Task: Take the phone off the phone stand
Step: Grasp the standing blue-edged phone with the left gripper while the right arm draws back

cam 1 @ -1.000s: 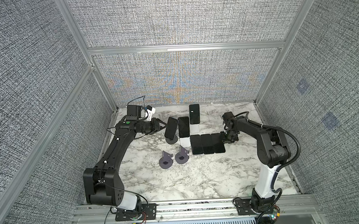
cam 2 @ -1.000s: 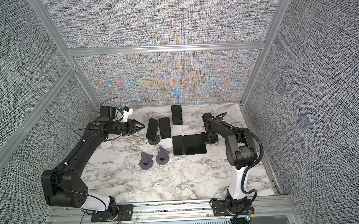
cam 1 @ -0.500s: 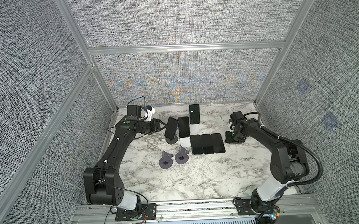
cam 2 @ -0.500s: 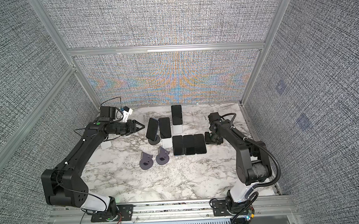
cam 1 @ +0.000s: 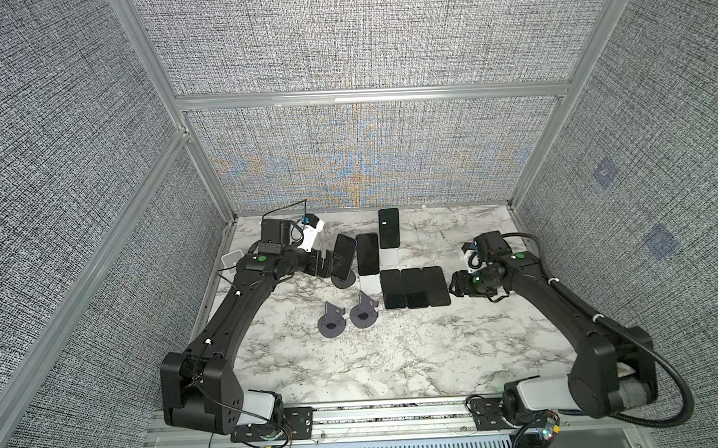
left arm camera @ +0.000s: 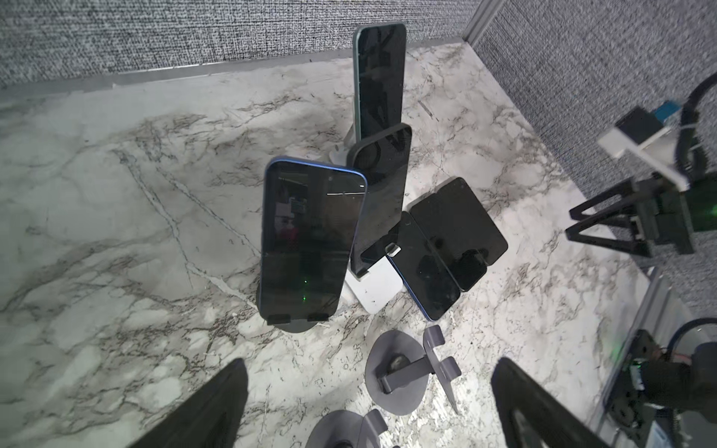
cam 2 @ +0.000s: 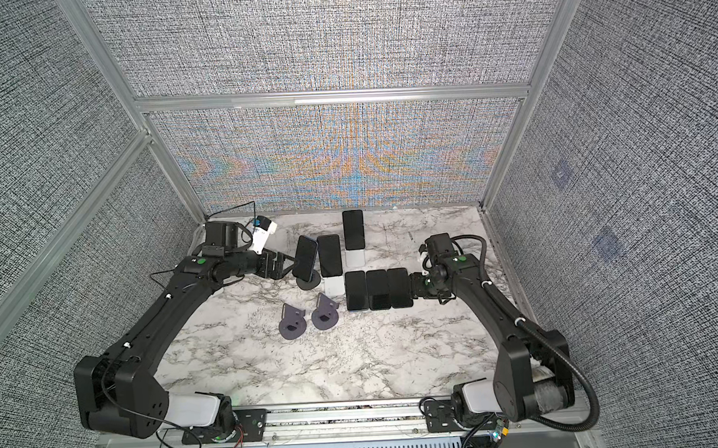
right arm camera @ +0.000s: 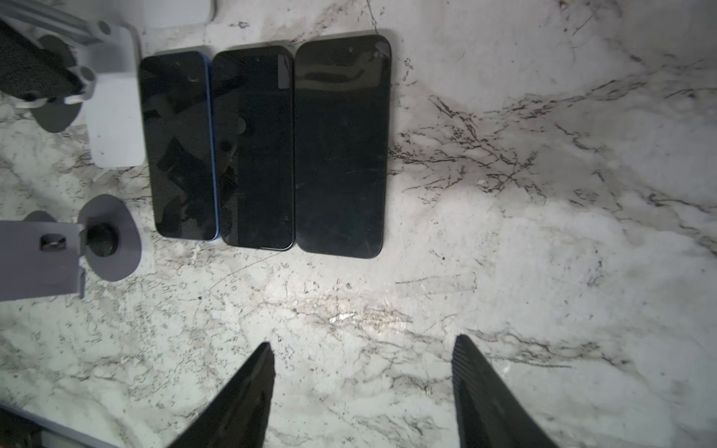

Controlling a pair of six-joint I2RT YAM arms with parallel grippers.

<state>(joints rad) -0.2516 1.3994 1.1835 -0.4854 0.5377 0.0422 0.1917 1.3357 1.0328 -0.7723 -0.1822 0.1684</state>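
Left gripper point(cam 1: 329, 263), jaws spread wide and empty, faces the blue-edged black phone point(cam 1: 345, 254) standing near-upright just ahead on its dark round stand point(cam 1: 343, 281), far nearer than the spread-jawed right gripper point(right arm camera: 363, 341).

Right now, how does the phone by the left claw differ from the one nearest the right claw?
The propped phone stands tilted on a dark stand; the flat phone lies on the table. The propped phone's edge is blue; the flat phone's looks black. Both screens are dark.
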